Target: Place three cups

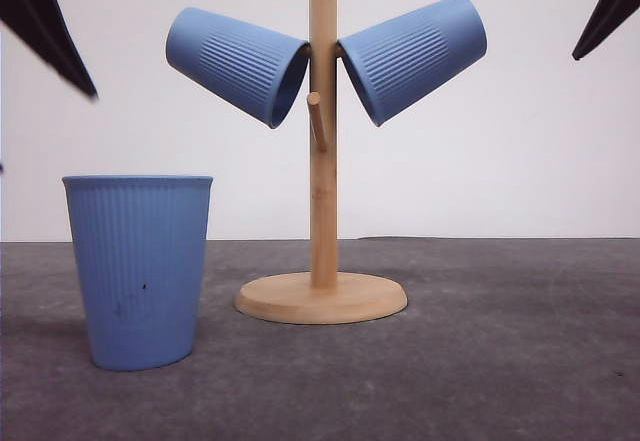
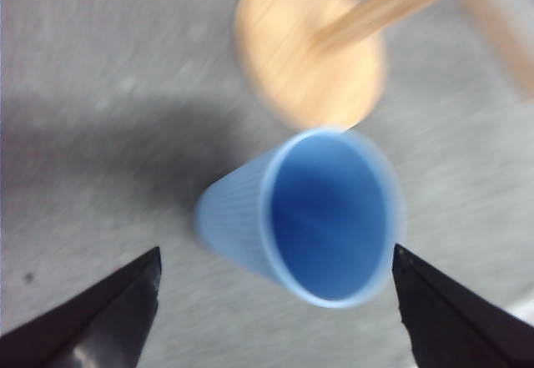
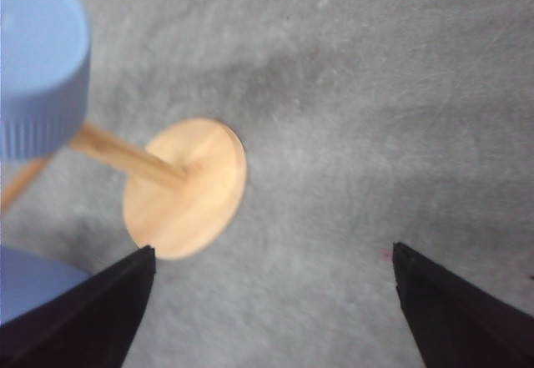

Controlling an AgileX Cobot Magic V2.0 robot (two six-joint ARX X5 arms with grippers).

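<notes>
One light-blue ribbed cup (image 1: pixel 140 271) stands upright on the grey table, left of the wooden peg stand (image 1: pixel 322 191). Two more cups hang mouth-inward on the stand's upper pegs, one on the left (image 1: pixel 235 61) and one on the right (image 1: pixel 415 56). In the left wrist view my left gripper (image 2: pixel 275 254) is open above the upright cup (image 2: pixel 321 214), its dark fingers apart on either side and touching nothing. My right gripper (image 3: pixel 274 249) is open over bare table beside the stand's base (image 3: pixel 188 189), with a hung cup (image 3: pixel 37 59) nearby.
A short peg (image 1: pixel 316 121) sticks out of the stand's front below the hung cups and carries nothing. The round wooden base (image 1: pixel 320 298) sits mid-table. Dark finger tips show at the top left (image 1: pixel 45 21) and top right (image 1: pixel 612 6). A white wall is behind.
</notes>
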